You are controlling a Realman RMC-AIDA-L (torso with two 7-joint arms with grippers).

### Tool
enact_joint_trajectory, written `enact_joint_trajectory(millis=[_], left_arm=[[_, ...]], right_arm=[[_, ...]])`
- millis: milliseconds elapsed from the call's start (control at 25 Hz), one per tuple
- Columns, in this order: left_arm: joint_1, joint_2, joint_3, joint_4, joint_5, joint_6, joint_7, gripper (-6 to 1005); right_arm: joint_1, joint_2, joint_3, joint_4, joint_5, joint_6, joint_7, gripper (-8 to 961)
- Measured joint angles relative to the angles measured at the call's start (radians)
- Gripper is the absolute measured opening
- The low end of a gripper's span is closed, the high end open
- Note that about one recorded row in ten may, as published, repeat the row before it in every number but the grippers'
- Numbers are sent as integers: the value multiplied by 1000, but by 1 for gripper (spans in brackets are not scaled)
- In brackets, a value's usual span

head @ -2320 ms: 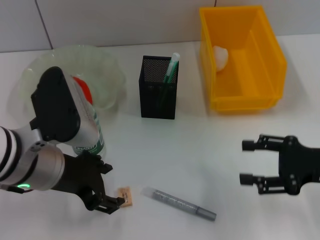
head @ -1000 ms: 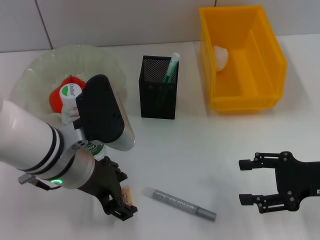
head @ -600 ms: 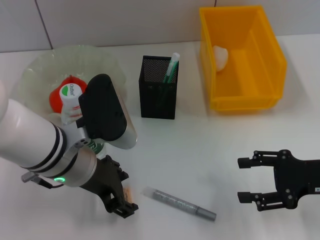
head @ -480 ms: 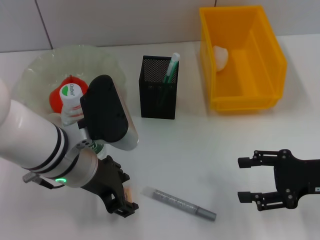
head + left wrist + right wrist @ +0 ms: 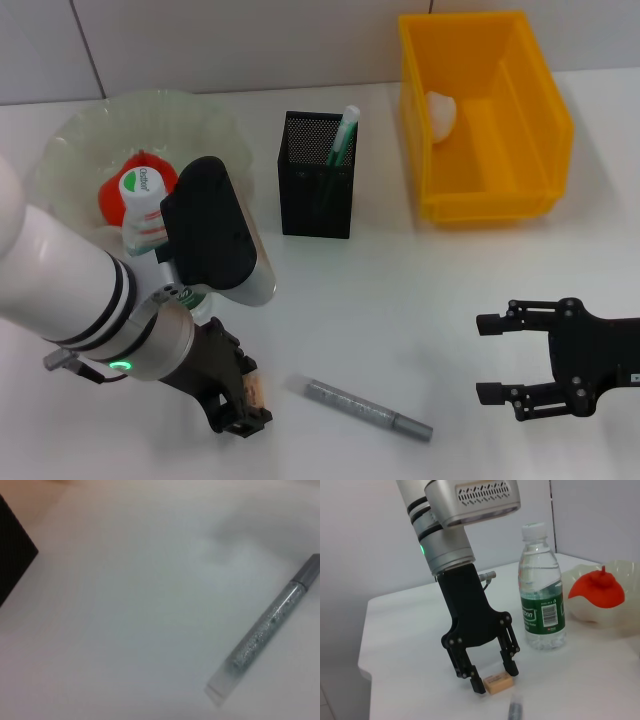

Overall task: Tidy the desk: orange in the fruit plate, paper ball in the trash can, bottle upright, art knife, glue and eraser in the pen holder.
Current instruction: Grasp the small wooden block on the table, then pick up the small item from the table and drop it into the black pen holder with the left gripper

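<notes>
My left gripper [image 5: 243,408] is low over the table, and in the right wrist view the left gripper [image 5: 495,679] stands open astride the small tan eraser [image 5: 498,682], a finger at each end. The eraser [image 5: 253,385] barely shows in the head view. Just right of it lies a slim silver-grey pen-shaped stick [image 5: 358,407] [image 5: 265,630]. The bottle [image 5: 145,215] [image 5: 540,595] stands upright beside the fruit plate [image 5: 210,130], which holds the orange [image 5: 112,190]. A green-and-white stick [image 5: 343,135] is in the pen holder [image 5: 317,195]. The paper ball [image 5: 442,112] rests in the trash can [image 5: 535,120]. My right gripper [image 5: 487,358] hovers open at the front right.
The wall runs along the back of the white table [image 5: 400,290]. My bulky left forearm [image 5: 60,290] covers the front left and hides the bottle's base.
The left arm swung forward and its gripper came down around the eraser, uncovering the bottle and orange. The right gripper moved a little toward the front early on, then stayed still.
</notes>
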Motion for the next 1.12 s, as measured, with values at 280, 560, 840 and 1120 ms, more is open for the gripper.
enact_joint_trajectory(millis=[280,560,840,1120], left_arm=[[-8,0,3,-27,2,-6,-1,585],[-25,0,0,-48,12,-10,-13,506],[-31,0,8,-11,5,5,-14,412],[36,3,-35,244,-14,-78,-10,413]], right_arm=[[0,0,0,0,0,4,0,788],[0,1,0,1,0,13,0,788],[-2,1,0,-1,0,13,1,788],[-10,-2,22,-1,-1,13,3,788]])
